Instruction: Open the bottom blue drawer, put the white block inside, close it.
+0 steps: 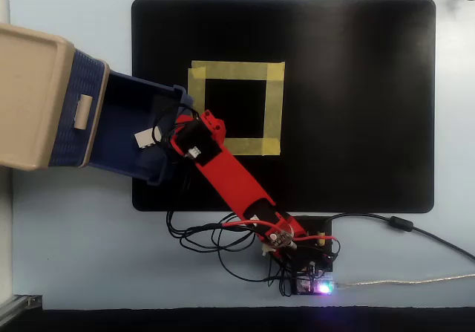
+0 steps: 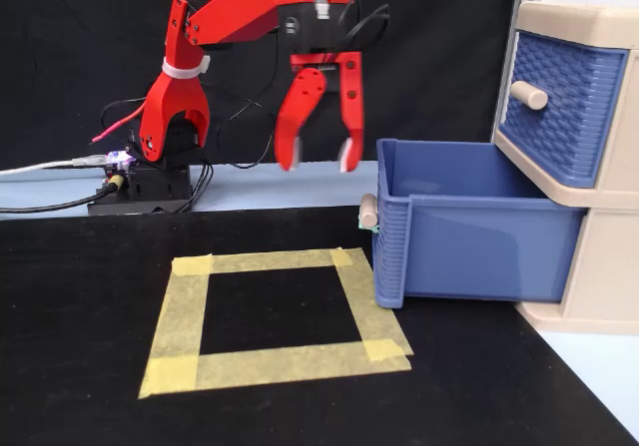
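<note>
Two dark blue weave-textured plastic drawers sit in the beige plastic cabinet (image 2: 584, 266) at the desk's (image 1: 74, 235) left edge in the overhead view. The upper blue drawer (image 2: 559, 102) is shut. The bottom blue drawer (image 2: 469, 226) is pulled well out over the black rectangular mat (image 1: 349, 102), its small beige handle (image 2: 367, 211) near the yellow tape square (image 2: 270, 316). The tiny white studded block (image 1: 142, 137) lies inside that drawer. The red end effector (image 2: 318, 155) hangs released, fingers spread, empty, by the drawer's front wall. Black cables (image 1: 208, 239) tangle near the arm's base at the desk's bottom edge.
</note>
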